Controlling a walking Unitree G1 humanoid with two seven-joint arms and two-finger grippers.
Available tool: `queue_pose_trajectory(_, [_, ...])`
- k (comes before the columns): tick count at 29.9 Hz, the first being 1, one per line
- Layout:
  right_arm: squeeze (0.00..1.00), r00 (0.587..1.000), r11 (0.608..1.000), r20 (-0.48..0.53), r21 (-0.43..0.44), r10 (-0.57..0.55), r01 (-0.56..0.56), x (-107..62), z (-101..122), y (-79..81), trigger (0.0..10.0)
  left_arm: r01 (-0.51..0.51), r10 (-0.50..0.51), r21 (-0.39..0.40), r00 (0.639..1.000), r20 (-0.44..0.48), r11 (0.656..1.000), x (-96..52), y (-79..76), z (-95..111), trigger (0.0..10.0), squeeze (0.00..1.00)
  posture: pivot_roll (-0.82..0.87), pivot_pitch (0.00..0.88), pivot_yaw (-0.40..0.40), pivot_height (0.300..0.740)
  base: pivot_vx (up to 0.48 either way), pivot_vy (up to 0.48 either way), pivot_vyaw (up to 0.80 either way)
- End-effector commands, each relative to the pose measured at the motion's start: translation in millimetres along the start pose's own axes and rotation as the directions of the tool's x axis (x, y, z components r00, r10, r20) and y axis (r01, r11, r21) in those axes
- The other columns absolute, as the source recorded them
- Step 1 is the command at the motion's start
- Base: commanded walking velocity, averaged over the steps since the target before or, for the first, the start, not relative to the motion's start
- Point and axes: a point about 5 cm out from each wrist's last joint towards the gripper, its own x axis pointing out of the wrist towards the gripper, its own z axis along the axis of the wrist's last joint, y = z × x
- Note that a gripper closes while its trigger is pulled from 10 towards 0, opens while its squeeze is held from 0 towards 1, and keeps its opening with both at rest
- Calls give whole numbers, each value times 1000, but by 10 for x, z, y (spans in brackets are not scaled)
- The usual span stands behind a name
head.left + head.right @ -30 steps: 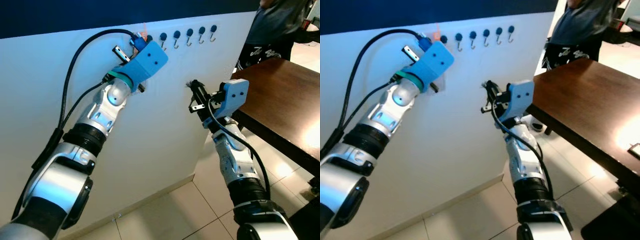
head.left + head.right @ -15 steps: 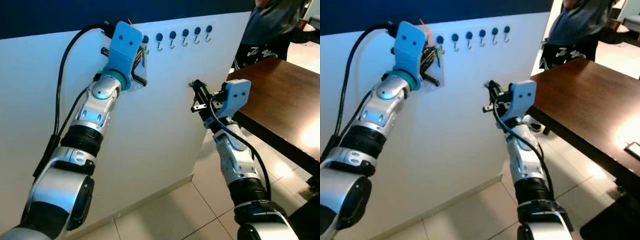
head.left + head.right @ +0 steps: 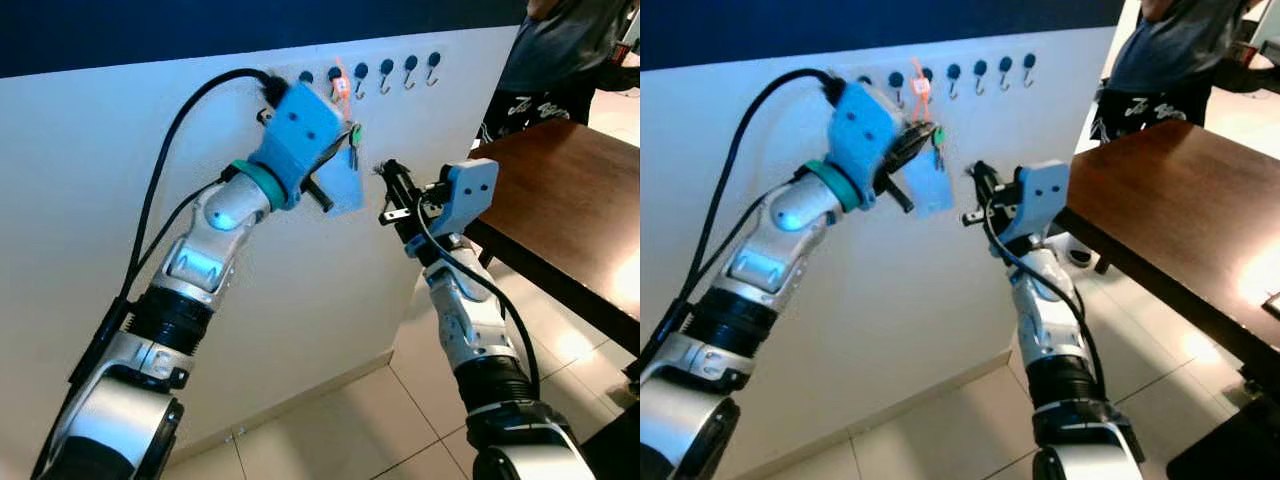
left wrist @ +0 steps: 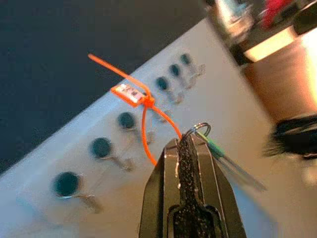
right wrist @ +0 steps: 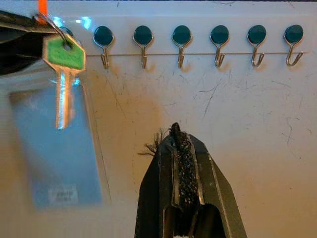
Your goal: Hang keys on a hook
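Left wrist view showed the left gripper [image 4: 190, 144] with its two black fingers pressed together on the metal ring [image 4: 198, 130] of a set of keys [image 5: 63, 74], held up just in front of a row of hooks [image 5: 198, 44] on a white wall panel [image 3: 300, 280]. An orange tie [image 4: 143, 114] with a small tag looped from the ring and rose toward the hooks, while a key with a green head hung from the ring beside a blue transparent card [image 5: 54, 158]. The ring was near the row but sat on none of the hooks.

From the head cameras, the left arm reached up and across the panel, its blue wrist housing [image 3: 300, 130] just below the hooks, and the keys dangled at the fingertips between the two arms. The right gripper [image 3: 392, 180] was raised lower on the panel, well below the hooks and near the blue card, its jaws closed together on nothing. A dark wooden table [image 3: 570, 210] stood to the robot's right, and a person [image 3: 560, 50] in dark clothing stood beyond it at the end of the wall.
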Motion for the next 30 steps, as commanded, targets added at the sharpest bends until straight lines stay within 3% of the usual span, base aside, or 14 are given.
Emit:
queue_pose_trajectory(1, [0, 1000, 1000, -8, 17, -2, 2, -14, -29, 9, 10000, -50, 61, 192, 997, -55, 980, 48, 97, -66, 10000, 0, 65, 4, 91, 740, 0, 0, 0])
queue_pose_trajectory(5, [0, 1000, 1000, -7, 17, -2, 2, -14, -28, 12, 10000, -47, 69, 243, 994, -85, 969, 48, 124, -90, 10000, 0, 63, 5, 91, 740, 0, 0, 0])
queue_pose_trajectory(7, [0, 1000, 1000, -6, 17, -4, 4, -19, -26, 8, 10000, -6, 55, 306, 987, -153, 952, 38, 159, -163, 10000, 0, 62, 7, 93, 740, 0, 0, 0])
queue_pose_trajectory(9, [0, 1000, 1000, -6, 17, -4, 4, -19, -26, 8, 10000, -6, 55, 306, 987, -153, 952, 38, 159, -163, 10000, 0, 62, 7, 93, 740, 0, 0, 0])
queue_pose_trajectory(12, [0, 1000, 1000, -8, 16, -9, 9, -29, -29, -3, 10000, 90, 6, 386, 970, -241, 918, -52, 205, -301, 10000, 0, 62, 10, 94, 740, 0, 0, 0])
queue_pose_trajectory(16, [0, 1000, 1000, -10, 17, -10, 10, -35, -36, -7, 10000, 125, -12, 413, 964, -266, 902, -97, 219, -359, 10000, 0, 71, 12, 91, 740, 0, 0, 0])
queue_pose_trajectory(30, [0, 1000, 1000, -8, 19, -3, 3, -19, -33, 13, 10000, -38, 178, 491, 954, -242, 871, -2, 474, -303, 10000, 0, 63, 0, 87, 740, 0, 0, 0])
